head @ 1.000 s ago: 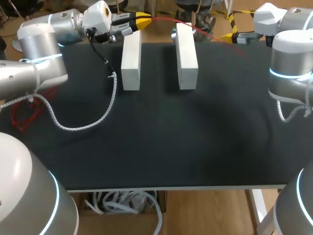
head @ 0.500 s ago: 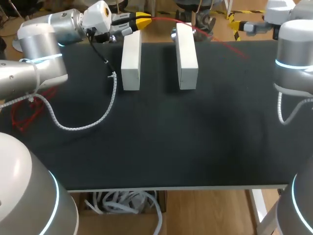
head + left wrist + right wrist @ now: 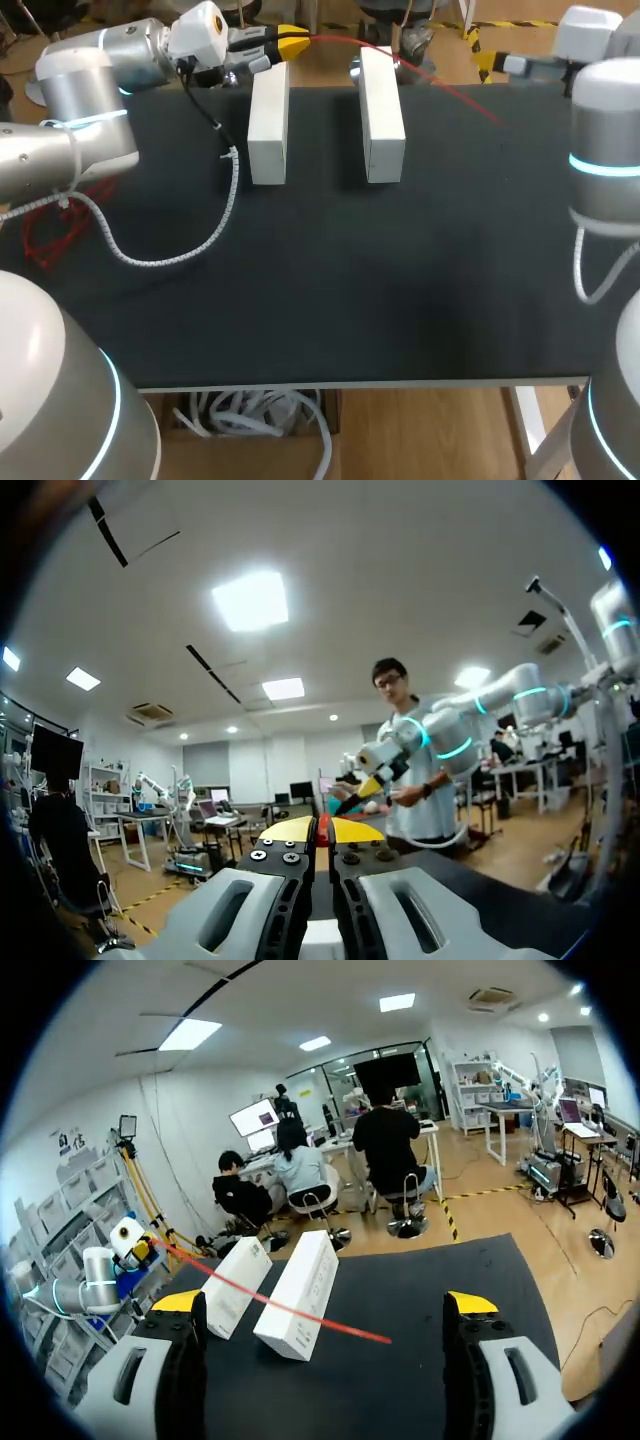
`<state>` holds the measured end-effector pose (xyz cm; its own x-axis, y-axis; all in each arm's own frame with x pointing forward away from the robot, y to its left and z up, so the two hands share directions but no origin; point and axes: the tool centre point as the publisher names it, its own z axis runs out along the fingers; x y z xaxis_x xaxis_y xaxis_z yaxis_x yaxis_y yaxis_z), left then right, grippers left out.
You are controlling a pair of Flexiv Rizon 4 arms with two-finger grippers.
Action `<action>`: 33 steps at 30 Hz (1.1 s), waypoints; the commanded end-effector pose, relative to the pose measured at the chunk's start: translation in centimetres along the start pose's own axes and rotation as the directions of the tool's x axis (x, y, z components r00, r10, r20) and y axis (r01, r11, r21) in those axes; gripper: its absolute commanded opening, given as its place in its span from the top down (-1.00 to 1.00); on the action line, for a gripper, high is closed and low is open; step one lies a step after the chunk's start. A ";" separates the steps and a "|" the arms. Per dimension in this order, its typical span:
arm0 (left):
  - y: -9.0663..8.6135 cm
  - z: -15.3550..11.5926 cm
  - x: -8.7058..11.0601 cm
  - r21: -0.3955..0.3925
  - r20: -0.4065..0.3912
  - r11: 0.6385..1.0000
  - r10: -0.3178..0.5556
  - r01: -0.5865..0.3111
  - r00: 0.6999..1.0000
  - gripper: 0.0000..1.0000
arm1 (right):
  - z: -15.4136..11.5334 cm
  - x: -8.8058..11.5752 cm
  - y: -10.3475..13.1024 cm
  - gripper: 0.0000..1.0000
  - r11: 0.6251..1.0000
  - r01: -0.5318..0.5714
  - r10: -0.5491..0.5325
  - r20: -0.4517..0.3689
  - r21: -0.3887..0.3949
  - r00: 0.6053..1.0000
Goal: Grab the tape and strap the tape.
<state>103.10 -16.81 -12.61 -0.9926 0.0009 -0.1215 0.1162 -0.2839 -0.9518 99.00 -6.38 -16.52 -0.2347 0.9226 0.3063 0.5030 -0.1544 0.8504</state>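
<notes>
With the left hand point(image 3: 288, 41) pinched shut on the red tape point(image 3: 450, 90), which trails across both white blocks point(image 3: 381, 115) towards the far-right tabletop point(image 3: 330, 280), the wide-open right hand point(image 3: 325, 1308) should probably turn and reach in from the near right, pointing far-left, to close near its free end.

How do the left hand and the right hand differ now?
The left hand is shut on the red tape; the right hand is open and empty. The left hand is near the white blocks; the right hand is far from them. Both have yellow tips.
</notes>
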 end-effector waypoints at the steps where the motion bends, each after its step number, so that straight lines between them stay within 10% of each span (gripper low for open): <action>1: 0.1 0.0 -0.1 0.001 -0.002 1.000 -0.001 0.001 1.000 1.00 | -2.6 1.2 -3.6 -1.00 0.919 0.036 -0.010 0.068 -0.391 0.998; 14: 0.1 0.0 -0.1 0.001 -0.002 1.000 -0.001 0.001 1.000 1.00 | -1.5 1.3 -6.4 -1.00 0.866 -0.227 0.305 0.112 -0.445 0.946; 33: 0.1 0.0 -0.1 0.001 -0.002 1.000 -0.001 0.001 1.000 1.00 | -1.5 1.3 -6.4 -1.00 0.866 -0.227 0.305 0.112 -0.445 0.946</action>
<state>103.10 -16.81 -12.61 -0.9926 0.0010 -0.1215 0.1162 -0.2840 -0.9518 94.17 -5.08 -20.67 0.0190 0.8650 0.5015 0.1701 -0.4970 0.8509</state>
